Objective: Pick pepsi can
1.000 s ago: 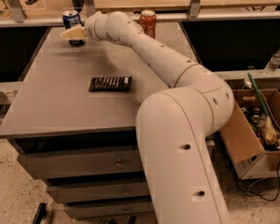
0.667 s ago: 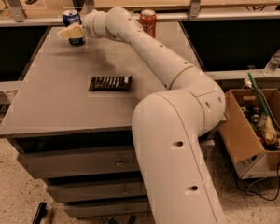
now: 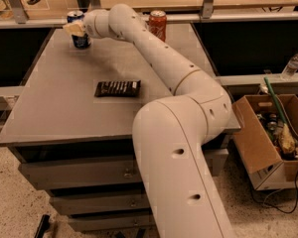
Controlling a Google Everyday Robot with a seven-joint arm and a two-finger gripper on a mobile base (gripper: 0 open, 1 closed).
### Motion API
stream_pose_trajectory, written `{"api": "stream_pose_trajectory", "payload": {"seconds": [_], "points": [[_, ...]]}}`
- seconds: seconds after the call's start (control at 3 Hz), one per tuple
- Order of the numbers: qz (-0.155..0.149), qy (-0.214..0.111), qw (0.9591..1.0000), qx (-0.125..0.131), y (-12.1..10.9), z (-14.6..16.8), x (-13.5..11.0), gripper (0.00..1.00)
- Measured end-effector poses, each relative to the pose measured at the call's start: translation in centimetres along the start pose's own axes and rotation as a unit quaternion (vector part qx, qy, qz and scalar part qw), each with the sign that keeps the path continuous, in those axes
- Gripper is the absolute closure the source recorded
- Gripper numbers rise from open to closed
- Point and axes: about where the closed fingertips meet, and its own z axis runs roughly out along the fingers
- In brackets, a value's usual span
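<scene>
The pepsi can (image 3: 81, 42) is blue with a silver top rim and stands upright at the far left of the grey table (image 3: 54, 108). My gripper (image 3: 77, 29) is right at the can, reaching in from the right, and its pale tip covers the can's middle. The can's base rests on the table. My white arm (image 3: 159, 58) stretches across the table from the lower right.
A red Coca-Cola can (image 3: 157, 25) stands at the table's far edge, just behind my arm. A dark snack bar (image 3: 117, 88) lies mid-table. A railing runs behind the table. A cardboard box (image 3: 273, 143) and a water bottle (image 3: 292, 66) are at the right.
My arm's base and elbow have shifted slightly left. The gripper stays at the pepsi can, which has not moved.
</scene>
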Motion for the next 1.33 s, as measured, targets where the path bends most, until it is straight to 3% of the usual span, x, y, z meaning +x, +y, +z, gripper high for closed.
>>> {"api": "stream_pose_trajectory", "payload": {"seconds": [0.67,1.0,1.33], "points": [[0.003,0.007,1.0,-0.002,0.0,0.1,0.0,0.85],[0.009,0.01,0.9999,-0.005,-0.2,-1.1,-0.7,1.0],[0.016,0.016,0.9997,-0.001,-0.7,-3.5,-2.1,1.0]]}}
